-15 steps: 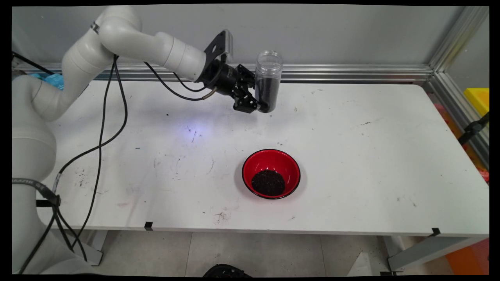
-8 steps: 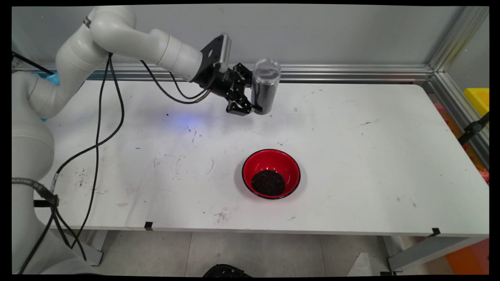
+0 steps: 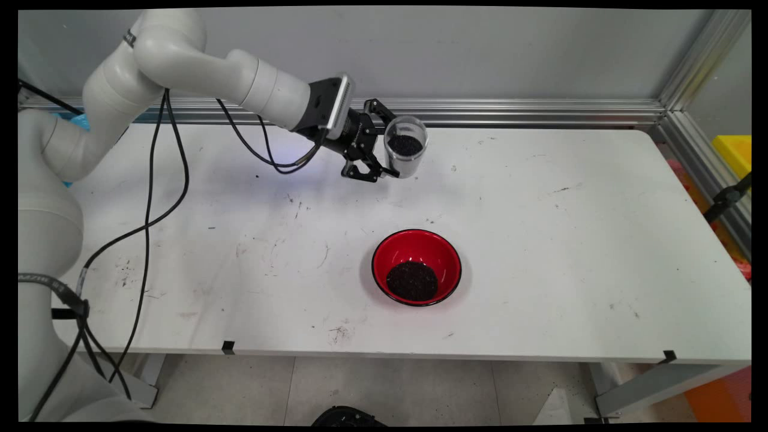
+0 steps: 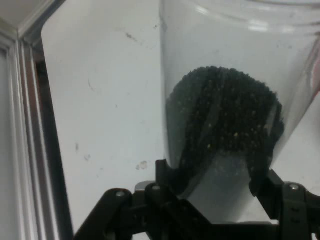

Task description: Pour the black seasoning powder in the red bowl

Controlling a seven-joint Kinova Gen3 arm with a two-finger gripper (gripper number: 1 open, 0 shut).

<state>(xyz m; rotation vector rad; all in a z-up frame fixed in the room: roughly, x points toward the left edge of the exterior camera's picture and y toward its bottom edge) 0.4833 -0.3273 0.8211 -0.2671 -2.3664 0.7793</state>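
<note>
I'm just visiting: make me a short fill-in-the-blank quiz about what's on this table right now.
1. The gripper is shut on a clear ____ partly filled with dark grains.
2. The bowl on the table is ____ inside.
3. A heap of dark ____ lies in the bowl.

Missing words: jar; red; grains

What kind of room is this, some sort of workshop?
Probably a robotics lab: a bare white table fenced by aluminium framing, with the arm's claw shut on a clear jar of dark grains, near a red bowl.
</note>
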